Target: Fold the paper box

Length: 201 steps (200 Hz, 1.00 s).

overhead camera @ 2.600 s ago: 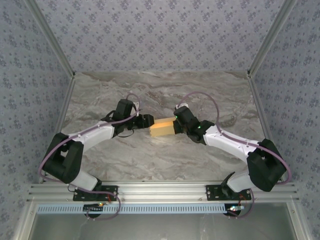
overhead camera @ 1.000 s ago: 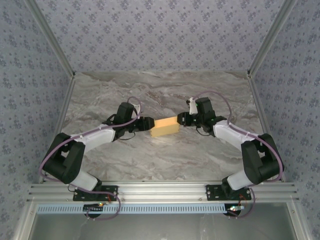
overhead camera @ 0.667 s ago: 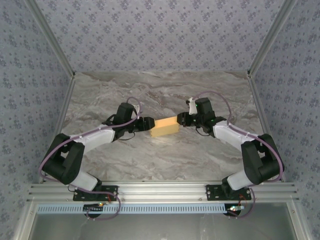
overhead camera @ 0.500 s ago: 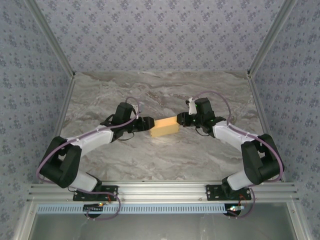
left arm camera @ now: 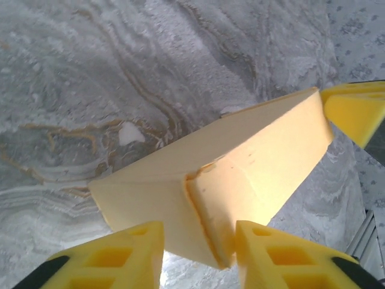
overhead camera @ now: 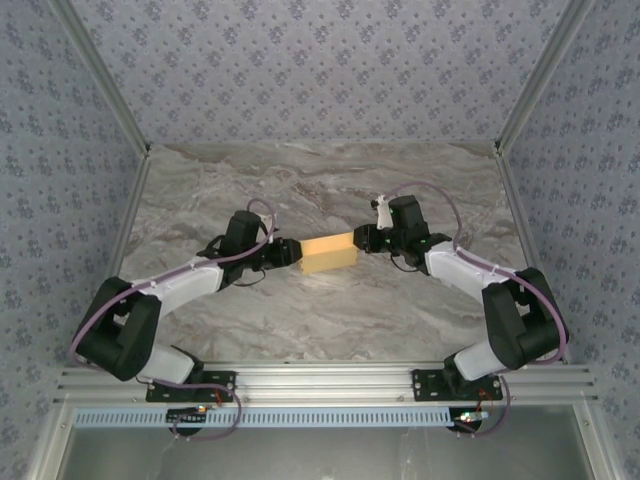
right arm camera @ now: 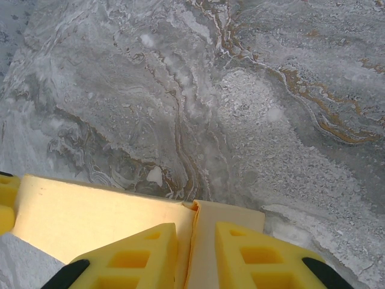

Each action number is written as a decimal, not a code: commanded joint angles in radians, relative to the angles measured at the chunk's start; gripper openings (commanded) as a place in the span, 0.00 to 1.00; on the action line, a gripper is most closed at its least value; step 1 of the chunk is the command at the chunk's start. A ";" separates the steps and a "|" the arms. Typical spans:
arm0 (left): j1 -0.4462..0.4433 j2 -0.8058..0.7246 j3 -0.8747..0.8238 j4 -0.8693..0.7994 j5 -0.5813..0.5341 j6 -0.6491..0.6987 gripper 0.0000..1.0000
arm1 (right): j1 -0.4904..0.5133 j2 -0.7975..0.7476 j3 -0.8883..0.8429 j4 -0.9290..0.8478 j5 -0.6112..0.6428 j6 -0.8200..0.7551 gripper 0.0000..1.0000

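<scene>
Top external shows us one box (overhead camera: pixel 328 251) at mid-table (overhead camera: pixel 330 180), spanned between two grippers. The left gripper (overhead camera: pixel 291 254) is closing at its left end, and the right gripper (overhead camera: pixel 361 240) is part open at the right end. We cannot tell whether the box touches the table. We judge it light, hollow and thin-walled: a hard squeeze would crease it, and its smooth faces may slip. We would grip it at the ends, on folded edges and corners, where it is stiffest.

Grey marbled tabletop (overhead camera: pixel 330 320); blue-grey floral-patterned walls (overhead camera: pixel 320 70) on three sides; aluminium rail (overhead camera: pixel 330 380) at near edge.
</scene>
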State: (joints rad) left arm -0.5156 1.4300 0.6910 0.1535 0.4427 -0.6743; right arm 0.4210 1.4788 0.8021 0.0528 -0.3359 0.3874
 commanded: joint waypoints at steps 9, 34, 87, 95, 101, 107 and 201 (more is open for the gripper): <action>0.008 0.051 -0.041 0.013 0.010 0.000 0.25 | 0.010 0.029 -0.029 -0.156 0.048 -0.022 0.25; 0.008 0.052 -0.032 0.023 0.021 -0.011 0.25 | 0.010 0.031 0.007 -0.170 0.038 -0.031 0.25; 0.008 0.041 0.043 -0.013 0.007 0.001 0.39 | 0.010 -0.010 0.107 -0.216 0.021 -0.044 0.40; 0.008 0.045 0.045 -0.014 0.007 0.001 0.39 | 0.009 -0.019 0.112 -0.219 0.017 -0.044 0.42; 0.008 0.048 0.045 -0.012 0.007 -0.001 0.40 | 0.007 -0.026 0.112 -0.221 0.013 -0.044 0.44; 0.008 0.049 0.045 -0.012 0.008 -0.002 0.41 | 0.007 -0.029 0.112 -0.222 0.008 -0.044 0.45; 0.007 0.079 0.045 0.068 0.054 -0.052 0.34 | -0.004 0.043 0.079 -0.105 -0.129 0.015 0.38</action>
State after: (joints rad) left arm -0.5056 1.4853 0.7177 0.1951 0.4732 -0.7010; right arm 0.4171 1.5036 0.8825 -0.0879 -0.3908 0.3706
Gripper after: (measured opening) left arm 0.373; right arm 0.408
